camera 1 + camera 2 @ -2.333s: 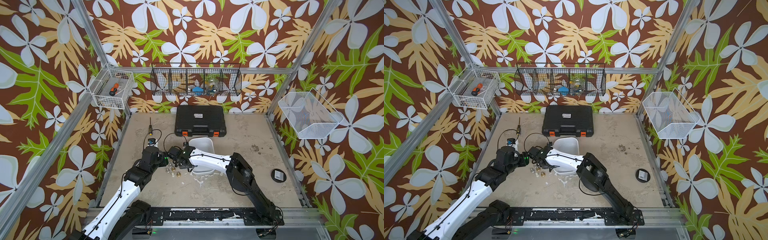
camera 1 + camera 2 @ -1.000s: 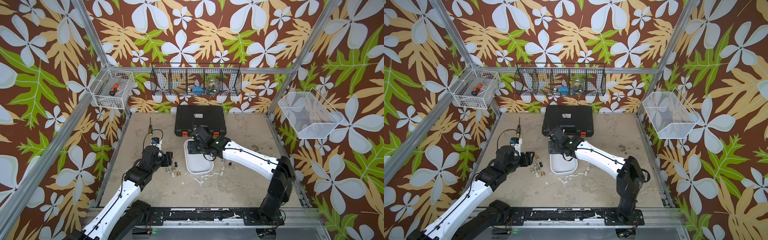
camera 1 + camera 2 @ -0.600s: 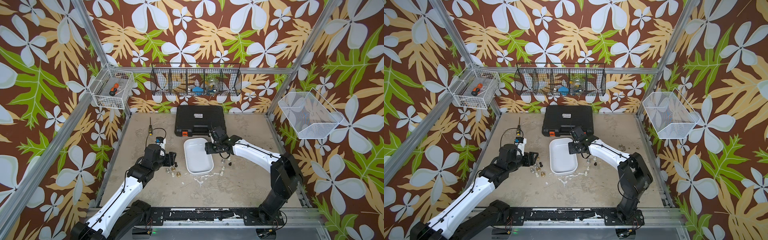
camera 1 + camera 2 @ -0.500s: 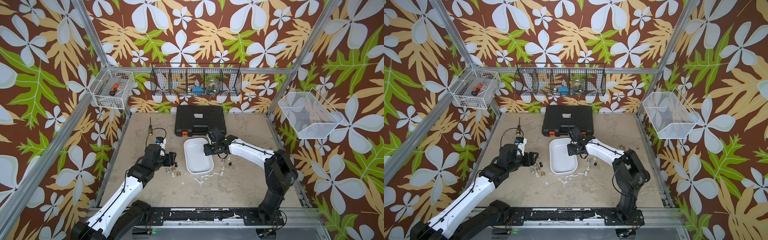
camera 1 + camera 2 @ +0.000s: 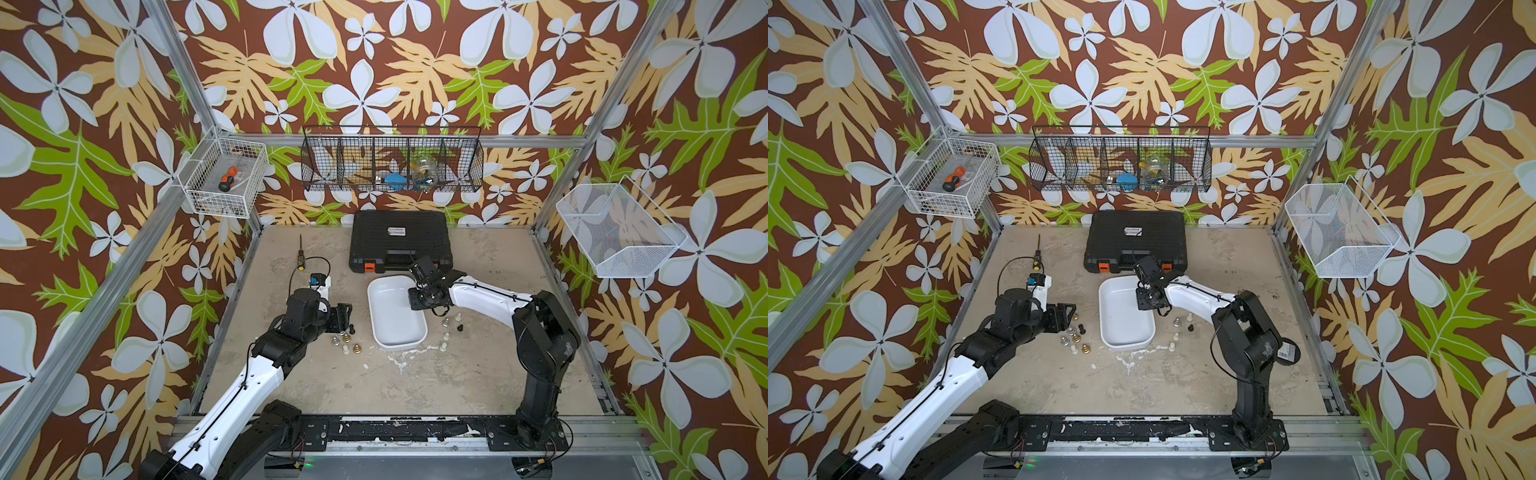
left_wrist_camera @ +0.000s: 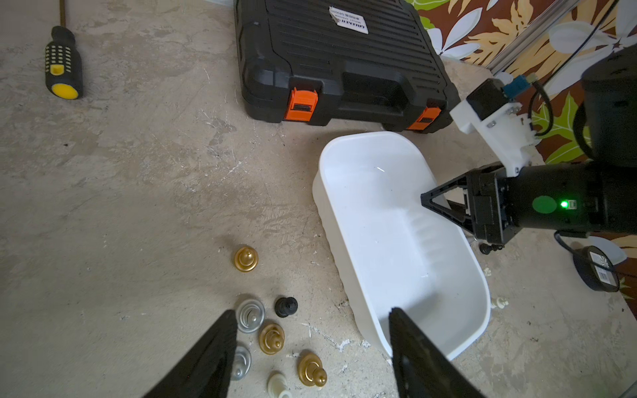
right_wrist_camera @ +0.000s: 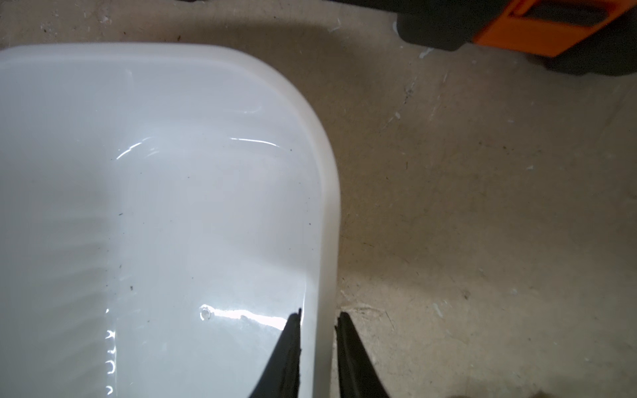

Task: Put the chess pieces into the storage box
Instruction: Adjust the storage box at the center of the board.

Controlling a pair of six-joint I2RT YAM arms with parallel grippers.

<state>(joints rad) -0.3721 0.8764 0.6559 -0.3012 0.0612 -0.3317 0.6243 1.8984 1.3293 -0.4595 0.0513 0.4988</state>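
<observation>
The white storage box (image 5: 395,322) (image 5: 1125,322) lies flat at mid-table with nothing in it. My right gripper (image 5: 412,298) (image 7: 319,315) is shut on the box's right wall (image 7: 322,241), one finger inside and one outside. My left gripper (image 5: 345,316) (image 6: 312,312) hangs open just above a cluster of chess pieces (image 5: 345,340) left of the box: gold (image 6: 245,259), silver (image 6: 251,315), black (image 6: 286,306) and cream (image 6: 277,386). Several more chess pieces (image 5: 451,326) (image 5: 1181,326) stand right of the box.
A black toolcase (image 5: 401,241) with orange latches sits just behind the box. A yellow-and-black screwdriver (image 5: 300,259) lies at the back left. A black round roll (image 5: 1285,353) sits on the floor at the right. Wire baskets (image 5: 392,164) hang on the walls.
My right gripper moved from the box's far end to its right wall and closed on it. The box now lies flat. My left arm has barely moved.
</observation>
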